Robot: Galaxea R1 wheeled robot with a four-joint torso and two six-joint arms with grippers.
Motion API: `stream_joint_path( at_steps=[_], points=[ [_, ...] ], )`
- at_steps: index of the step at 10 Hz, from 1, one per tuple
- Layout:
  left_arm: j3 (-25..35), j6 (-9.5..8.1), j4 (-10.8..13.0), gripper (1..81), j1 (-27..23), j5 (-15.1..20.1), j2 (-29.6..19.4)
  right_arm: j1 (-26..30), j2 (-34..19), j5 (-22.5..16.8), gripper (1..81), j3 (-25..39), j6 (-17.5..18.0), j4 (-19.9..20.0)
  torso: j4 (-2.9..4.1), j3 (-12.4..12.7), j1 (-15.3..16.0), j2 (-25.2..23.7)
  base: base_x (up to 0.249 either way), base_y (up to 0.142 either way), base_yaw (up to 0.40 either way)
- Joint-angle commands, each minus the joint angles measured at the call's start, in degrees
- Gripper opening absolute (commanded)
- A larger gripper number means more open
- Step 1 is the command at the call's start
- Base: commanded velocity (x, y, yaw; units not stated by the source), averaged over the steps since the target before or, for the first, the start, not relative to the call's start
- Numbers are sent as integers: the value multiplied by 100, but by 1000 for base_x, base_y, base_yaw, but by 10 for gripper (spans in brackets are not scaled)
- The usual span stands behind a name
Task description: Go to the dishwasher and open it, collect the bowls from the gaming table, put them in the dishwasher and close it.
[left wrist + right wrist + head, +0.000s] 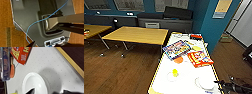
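Note:
The gaming table [159, 75], white-topped with a yellow edge, runs from the middle of the head view down to me. Two white bowls stand on its near end: one [172, 76] has a yellow thing in it, and the other [204, 83] sits by the right edge. My right gripper [219, 83] reaches in at that edge, right beside this bowl. In the right wrist view the bowl [35, 84] lies just under the gripper [48, 92], which is open and holds nothing. My left gripper [50, 45] hangs open over my own grey base. The dishwasher is out of view.
On the white top lie a blue game box [176, 48], a red box [199, 58], an orange paddle [178, 60] and a small yellow thing [197, 48]. Yellow-topped tables [137, 35] stand on the wooden floor to the left. A teal wall [211, 27] rises at the right.

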Motion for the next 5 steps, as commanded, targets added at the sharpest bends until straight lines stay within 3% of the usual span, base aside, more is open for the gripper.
stream_joint_path(
  at_steps=[1,5],
  points=[
    [3,19,-52,811,-23,362,13,626,-172,-276,811,-165,45,83,0,0,0,0,0,0,0],
    [3,19,-52,811,-23,370,13,696,328,-285,811,-490,221,75,0,-2,0,0,0,0,0]
  ],
)
